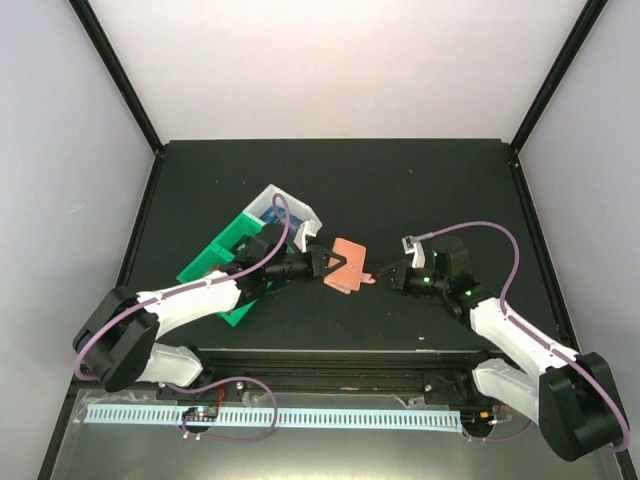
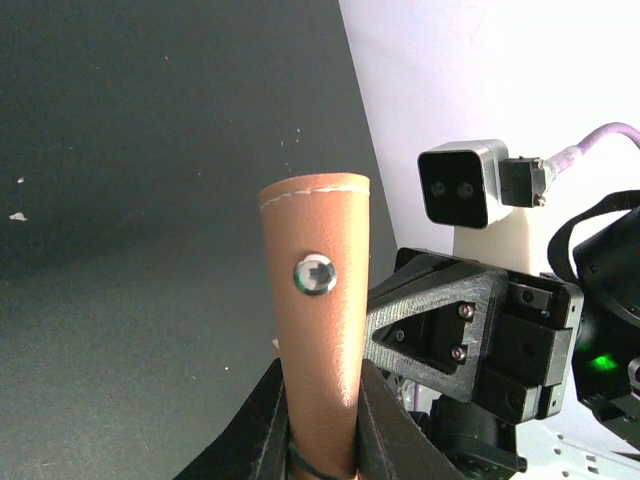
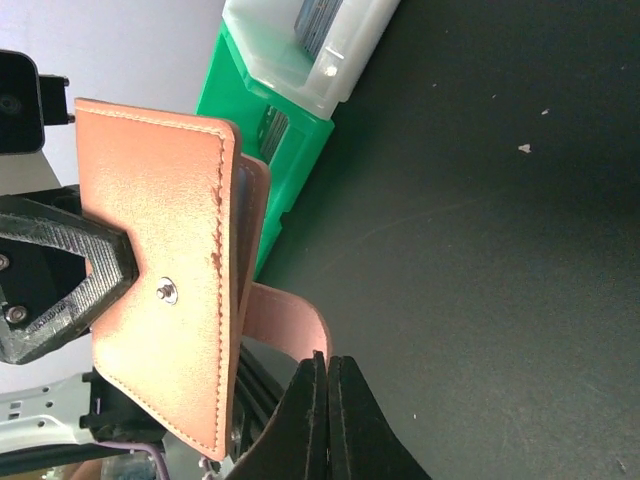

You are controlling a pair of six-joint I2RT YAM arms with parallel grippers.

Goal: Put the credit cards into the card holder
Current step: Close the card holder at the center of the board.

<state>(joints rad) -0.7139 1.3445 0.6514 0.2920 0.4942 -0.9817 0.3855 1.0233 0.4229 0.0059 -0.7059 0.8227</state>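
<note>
Matte black table (image 1: pixel 420 180) with white walls behind. A salmon-brown leather-like card holder (image 1: pixel 347 263), stitched and with a metal snap stud, hangs between both arms. The left hand (image 1: pixel 322 264) pinches its folded edge. The right hand (image 1: pixel 378 277) presses its fingers together on the curved strap tip. Left of the holder, a green plastic bin (image 1: pixel 225 250) adjoins a translucent white bin (image 1: pixel 290 212) holding upright thin blue credit cards (image 3: pixel 322 14).

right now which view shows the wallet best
Right wrist: the wallet shows its broad face, with stitching, snap and tab visible. Left wrist shows only a foreshortened strip with the snap; top shows it small and distant.
</note>
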